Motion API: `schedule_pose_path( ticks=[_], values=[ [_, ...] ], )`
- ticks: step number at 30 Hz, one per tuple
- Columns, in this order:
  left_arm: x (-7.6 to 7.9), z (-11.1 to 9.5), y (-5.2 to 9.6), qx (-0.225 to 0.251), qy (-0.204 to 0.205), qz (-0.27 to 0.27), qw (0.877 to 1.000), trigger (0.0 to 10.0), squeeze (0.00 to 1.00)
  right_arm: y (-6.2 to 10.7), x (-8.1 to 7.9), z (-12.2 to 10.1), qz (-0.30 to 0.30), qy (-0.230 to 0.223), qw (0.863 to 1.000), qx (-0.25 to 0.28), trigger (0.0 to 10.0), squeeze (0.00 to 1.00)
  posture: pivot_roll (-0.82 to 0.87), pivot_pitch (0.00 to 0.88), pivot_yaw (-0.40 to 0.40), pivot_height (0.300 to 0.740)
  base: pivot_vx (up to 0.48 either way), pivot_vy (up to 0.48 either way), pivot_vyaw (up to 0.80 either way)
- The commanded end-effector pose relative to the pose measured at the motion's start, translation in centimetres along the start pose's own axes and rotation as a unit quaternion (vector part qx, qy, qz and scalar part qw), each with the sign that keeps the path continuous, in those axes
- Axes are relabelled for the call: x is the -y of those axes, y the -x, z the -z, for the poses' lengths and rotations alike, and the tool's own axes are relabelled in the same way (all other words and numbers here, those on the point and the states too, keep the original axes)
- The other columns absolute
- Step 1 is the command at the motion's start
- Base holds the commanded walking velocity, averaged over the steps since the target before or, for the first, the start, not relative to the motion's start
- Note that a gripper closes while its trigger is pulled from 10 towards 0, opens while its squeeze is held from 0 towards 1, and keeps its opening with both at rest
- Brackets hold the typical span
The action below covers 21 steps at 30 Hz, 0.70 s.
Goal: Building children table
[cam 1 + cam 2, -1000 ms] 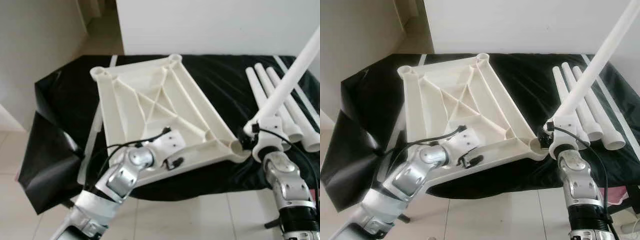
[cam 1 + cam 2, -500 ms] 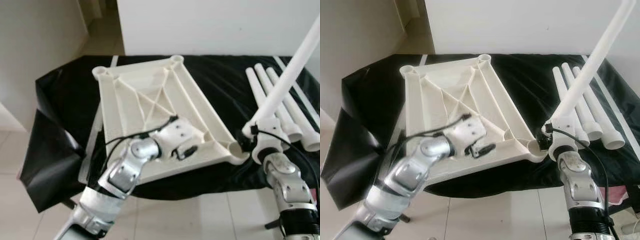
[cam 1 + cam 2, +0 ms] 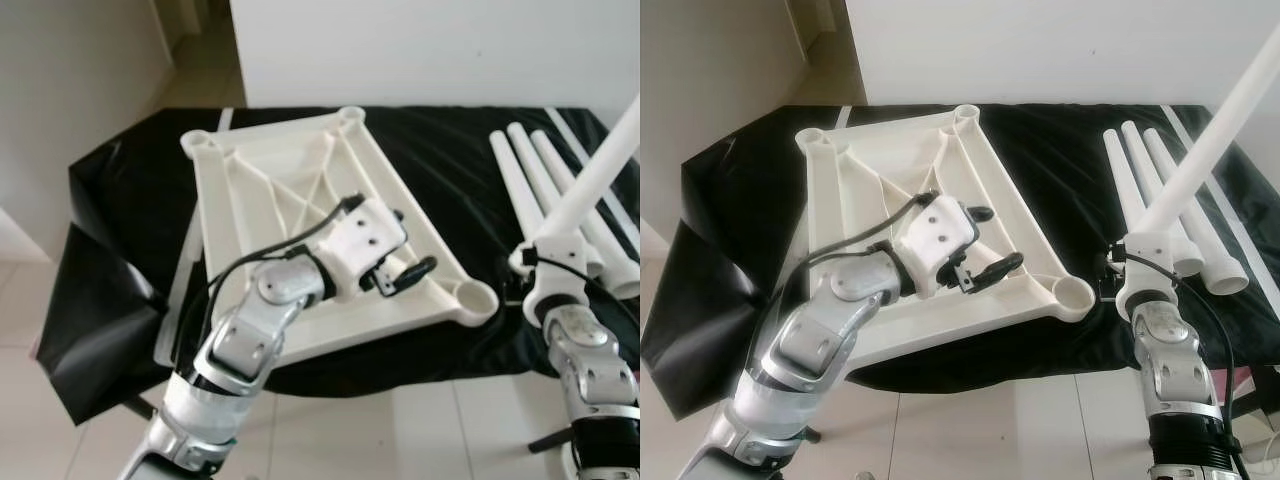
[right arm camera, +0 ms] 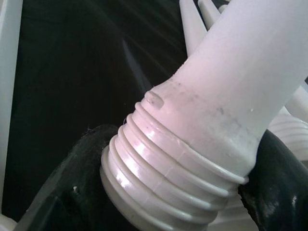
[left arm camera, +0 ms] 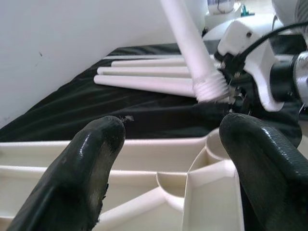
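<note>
On black-draped table (image 3: 130,180): left gripper (image 3: 985,250) spread above ribbed white plastic tabletop (image 3: 270,170) (inverted); right gripper (image 4: 159,202) clamping threaded white plastic leg (image 3: 1210,130).

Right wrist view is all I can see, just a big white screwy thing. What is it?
Observer: A table leg, held at its threaded end by the right gripper and slanting up to the right.
Operator: Is it in its hole yet?
Observer: No. The nearest corner socket of the upside-down tabletop stands empty just left of it.
Operator: What's the other arm doing?
Observer: The left gripper hovers open over the tabletop, near that socket.
</note>
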<state>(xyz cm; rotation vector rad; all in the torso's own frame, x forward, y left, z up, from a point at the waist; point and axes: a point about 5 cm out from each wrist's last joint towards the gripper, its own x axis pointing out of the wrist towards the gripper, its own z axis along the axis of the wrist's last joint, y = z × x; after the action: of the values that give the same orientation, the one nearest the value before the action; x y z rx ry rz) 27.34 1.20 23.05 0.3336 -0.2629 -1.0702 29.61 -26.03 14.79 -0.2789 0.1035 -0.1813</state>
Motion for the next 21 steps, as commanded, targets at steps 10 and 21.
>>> schedule_pose_path(
  ticks=[10, 21],
  values=[
    [-0.11, -0.37, 0.16, 0.012, 0.005, 0.0, 1.0, 10.0, 0.0, 0.18, -0.37, 0.19, -0.022, 0.012, 1.0, -0.012, 10.0, 0.0, -0.07, 0.073, 0.009, 0.74, 0.0, 0.0, 0.0],
    [-0.16, -0.59, 0.13, 0.016, 0.008, -0.002, 1.0, 10.0, 0.0, 0.21, -0.48, 0.06, -0.045, 0.07, 0.996, -0.023, 10.0, 0.0, -0.07, 0.073, 0.009, 0.74, 0.0, 0.0, 0.0]
  ],
)
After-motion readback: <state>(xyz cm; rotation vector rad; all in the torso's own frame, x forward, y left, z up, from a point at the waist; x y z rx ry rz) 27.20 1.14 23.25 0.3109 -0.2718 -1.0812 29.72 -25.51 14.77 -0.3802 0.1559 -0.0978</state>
